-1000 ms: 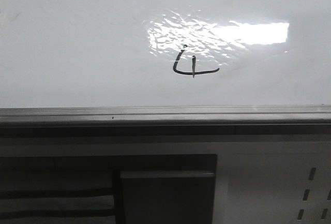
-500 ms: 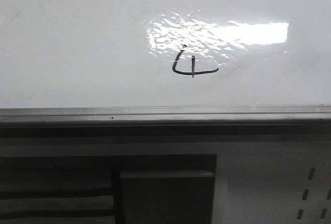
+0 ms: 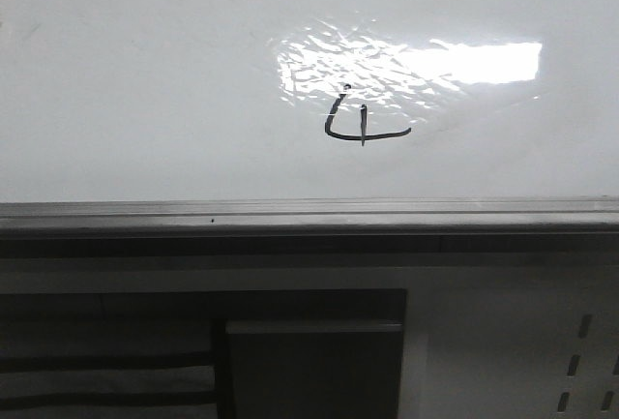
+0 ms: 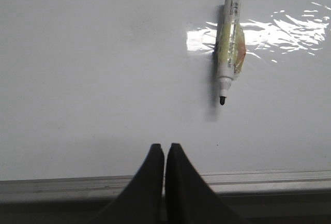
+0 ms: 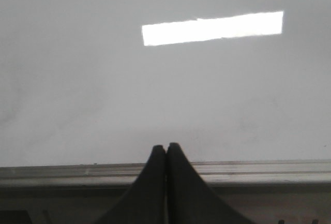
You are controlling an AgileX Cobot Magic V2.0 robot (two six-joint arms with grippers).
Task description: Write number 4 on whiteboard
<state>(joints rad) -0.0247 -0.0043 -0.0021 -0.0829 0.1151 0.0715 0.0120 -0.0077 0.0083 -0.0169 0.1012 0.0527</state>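
Observation:
The whiteboard fills the upper part of the front view, glossy white with rippled glare and a grey metal rim. The number 4 is drawn small in black just below the glare. In the left wrist view a white uncapped marker lies flat on the whiteboard, tip towards the rim. My left gripper is shut and empty at the rim, apart from the marker. My right gripper is shut and empty over the rim of the whiteboard. Neither gripper shows in the front view.
The board's grey metal rim runs across the front view. Below it stands a dark-panelled cabinet with a slotted white panel at the right.

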